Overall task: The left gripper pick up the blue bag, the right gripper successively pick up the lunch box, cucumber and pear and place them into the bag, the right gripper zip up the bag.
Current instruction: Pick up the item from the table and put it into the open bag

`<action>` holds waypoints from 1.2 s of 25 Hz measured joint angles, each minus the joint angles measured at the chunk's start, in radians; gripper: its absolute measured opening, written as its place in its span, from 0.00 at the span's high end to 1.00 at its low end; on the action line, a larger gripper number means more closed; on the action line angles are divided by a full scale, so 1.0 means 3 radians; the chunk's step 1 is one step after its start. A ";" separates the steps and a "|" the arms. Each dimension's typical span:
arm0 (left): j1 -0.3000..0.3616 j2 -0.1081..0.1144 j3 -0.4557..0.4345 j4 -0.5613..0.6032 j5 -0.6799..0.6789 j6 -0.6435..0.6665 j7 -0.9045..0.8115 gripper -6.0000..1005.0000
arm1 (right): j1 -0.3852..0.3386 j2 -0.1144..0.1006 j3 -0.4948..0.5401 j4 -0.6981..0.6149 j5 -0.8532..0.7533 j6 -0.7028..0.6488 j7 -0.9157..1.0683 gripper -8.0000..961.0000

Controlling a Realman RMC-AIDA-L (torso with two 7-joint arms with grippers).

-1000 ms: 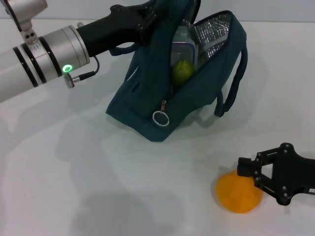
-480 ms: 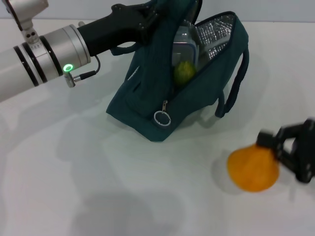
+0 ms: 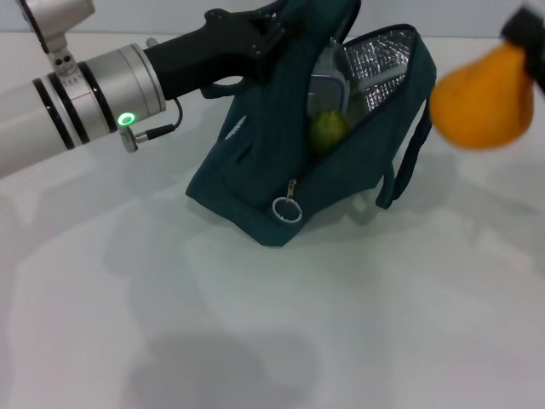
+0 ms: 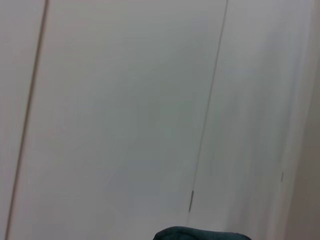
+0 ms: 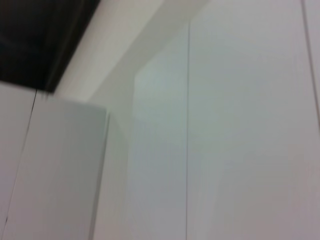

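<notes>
Your left arm comes in from the left edge of the head view, silver cylindrical wrist with its green light lit, black forearm stretching right and up toward the top of the view. The left gripper (image 3: 271,30) sits up there, clamped on the top edge of the blue bag (image 3: 255,170) and holding it lifted and tilted. Its fingertips are mostly buried in the fabric.

Your right gripper (image 3: 526,32) only just pokes in at the top right corner, raised well off the table. You see just a blurred black bit of it, with the pear (image 3: 482,95) carried right below it. How wide its fingers are set isn't visible.
</notes>
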State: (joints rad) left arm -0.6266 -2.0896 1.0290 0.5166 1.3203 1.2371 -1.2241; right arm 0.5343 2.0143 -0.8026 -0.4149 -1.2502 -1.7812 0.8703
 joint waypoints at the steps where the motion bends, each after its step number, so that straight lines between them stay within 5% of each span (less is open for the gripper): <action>1: -0.0001 -0.0001 0.0015 0.0000 -0.0001 0.0001 0.0000 0.89 | 0.0072 -0.0003 0.0007 0.0000 0.0069 0.0013 0.0053 0.96; 8: -0.0008 -0.0003 0.0147 0.0024 -0.0036 0.0019 -0.0023 0.89 | 0.0568 -0.0019 -0.0027 -0.0043 0.0222 0.0601 0.0323 0.96; 14: -0.0035 -0.0004 0.0187 0.0027 -0.0133 0.0020 -0.0011 0.89 | 0.0801 -0.0019 -0.0486 -0.0043 0.0214 0.1118 0.0358 0.96; 30: -0.0039 0.0000 0.0164 0.0027 -0.0178 -0.0028 0.0005 0.88 | 0.0694 0.0030 -0.0973 0.0009 0.0227 0.1267 0.0334 0.96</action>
State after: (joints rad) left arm -0.6381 -2.0895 1.0783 0.5249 1.2670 1.2287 -1.2226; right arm 0.7426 2.0234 -1.0944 -0.4122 -1.1821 -1.4012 0.9704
